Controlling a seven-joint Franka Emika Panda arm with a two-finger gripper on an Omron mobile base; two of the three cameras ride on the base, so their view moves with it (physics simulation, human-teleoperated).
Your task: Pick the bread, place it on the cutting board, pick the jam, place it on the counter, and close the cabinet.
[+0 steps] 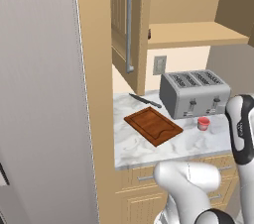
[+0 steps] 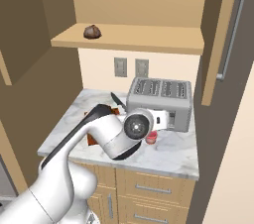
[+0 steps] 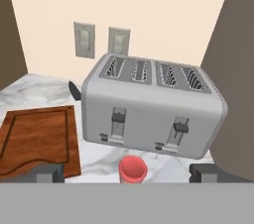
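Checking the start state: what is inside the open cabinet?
The bread sits alone on the cabinet shelf, toward its left end. The space above is cut off by the frame.

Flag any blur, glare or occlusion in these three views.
Left base view: sharp, flat light, soft shadow under the toaster. Right base view: the arm hides most of the cutting board and part of the jam. Hand view: crisp, no glare on the counter.

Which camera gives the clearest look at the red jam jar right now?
The left base view: the jam stands unobstructed on the counter before the toaster. The hand view crops its bottom; in the right base view the arm covers part of it.
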